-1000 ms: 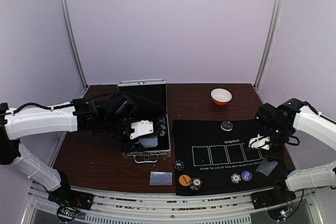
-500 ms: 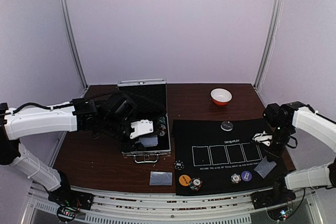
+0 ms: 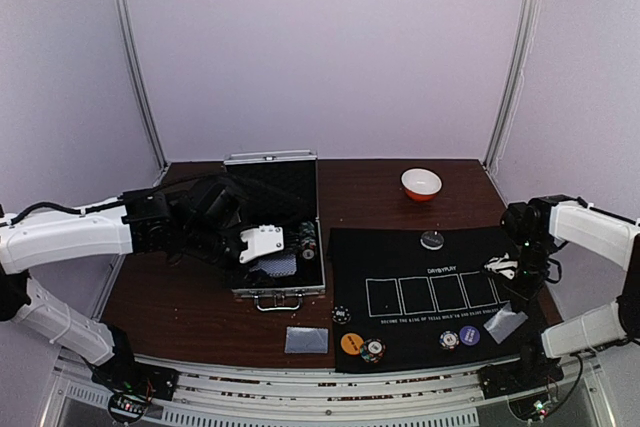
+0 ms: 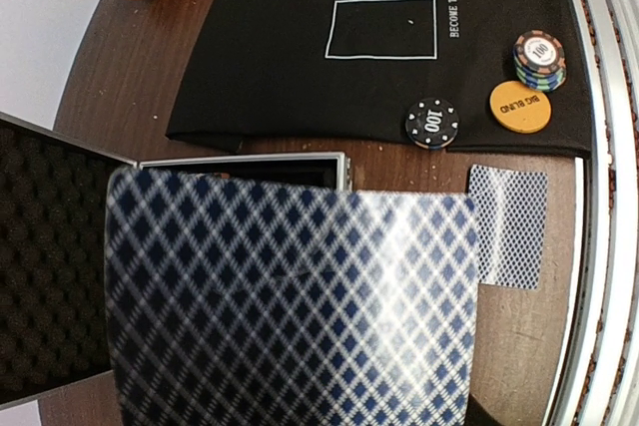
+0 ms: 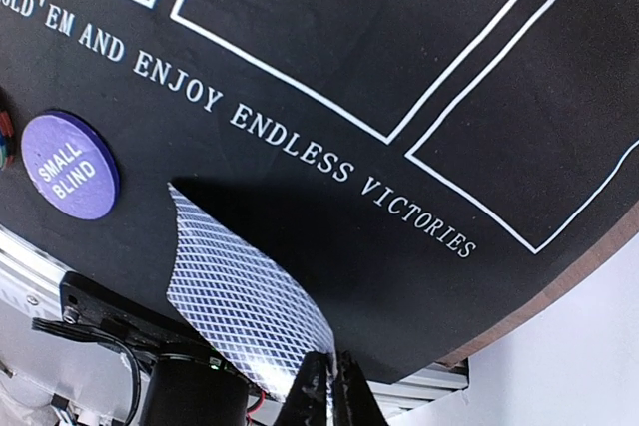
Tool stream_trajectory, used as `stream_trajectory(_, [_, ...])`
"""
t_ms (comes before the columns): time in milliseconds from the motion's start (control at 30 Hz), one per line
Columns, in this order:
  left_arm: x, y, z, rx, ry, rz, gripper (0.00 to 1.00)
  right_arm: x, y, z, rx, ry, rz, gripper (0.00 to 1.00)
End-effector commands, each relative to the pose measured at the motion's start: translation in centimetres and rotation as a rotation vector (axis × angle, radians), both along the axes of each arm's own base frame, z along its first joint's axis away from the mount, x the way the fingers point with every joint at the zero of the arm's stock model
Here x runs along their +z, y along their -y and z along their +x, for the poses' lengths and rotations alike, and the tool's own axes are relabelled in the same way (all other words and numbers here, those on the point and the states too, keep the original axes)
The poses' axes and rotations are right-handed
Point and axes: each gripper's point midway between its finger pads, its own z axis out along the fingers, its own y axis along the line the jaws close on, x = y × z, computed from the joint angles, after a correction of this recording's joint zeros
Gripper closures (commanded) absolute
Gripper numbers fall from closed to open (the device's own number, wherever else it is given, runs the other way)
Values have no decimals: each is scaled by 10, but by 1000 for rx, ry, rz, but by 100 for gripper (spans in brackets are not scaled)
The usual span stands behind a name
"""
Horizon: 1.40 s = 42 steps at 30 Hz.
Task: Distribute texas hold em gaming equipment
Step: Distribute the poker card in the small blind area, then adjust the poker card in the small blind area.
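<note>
Partly done: chips and discs lie low on the mat; the right claw pinches a bent card at lower right, the left claw clamps a second card over the case; more dealing remains

- Table — dark brown wood, its bare surface showing most on the left half and along the far edge.
- Silver aluminium case, left of the table's middle, open, with its black-lined lid standing up on the side toward the far edge.
- Black felt mat covering most of the right half. It reaches the near edge, has white printed boxes and lettering, and its left edge lies just beside the case.
- White-and-orange bowl, upright near the far edge and right of the middle — apart from the mat.
- One grey-blue-backed playing card, face down on bare wood by the near edge. It lies in front of the case, just left of the mat's near-left corner.
</note>
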Motion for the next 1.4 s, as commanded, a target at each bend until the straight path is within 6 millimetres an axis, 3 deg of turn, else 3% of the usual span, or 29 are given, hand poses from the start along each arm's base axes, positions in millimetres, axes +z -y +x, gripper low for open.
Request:
stream_trajectory(0, [11,5,5,-14,37,-58,47,6,7,-3,-21,-33,-44,93])
stream_trajectory(367, [8,6,7,-8,24,-35,47,13,24,-22,40,-153,-142,69])
stream_trajectory(467, [6,6,7,-8,22,-31,47,13,20,-21,91,-152,-133,53])
stream_trajectory(533, [5,6,7,-9,19,-32,47,16,7,-2,162,-61,-101,49])
stream_trajectory(633, [4,6,7,-10,18,-30,47,21,-22,18,241,51,60,52])
stream_trajectory(700, [5,7,7,-8,17,-29,47,16,-23,28,300,117,63,56])
stream_trajectory(833, [3,7,8,-8,10,-21,47,10,-18,49,356,179,15,80])
stream_trajectory(967, [1,8,10,-2,10,-14,47,-8,-22,44,444,112,47,92])
stream_trajectory(1067, [-2,7,11,0,6,-4,47,-16,-23,51,470,107,41,99])
stream_trajectory(1367, [-4,6,12,8,3,2,47,-44,-4,17,598,-108,-22,100])
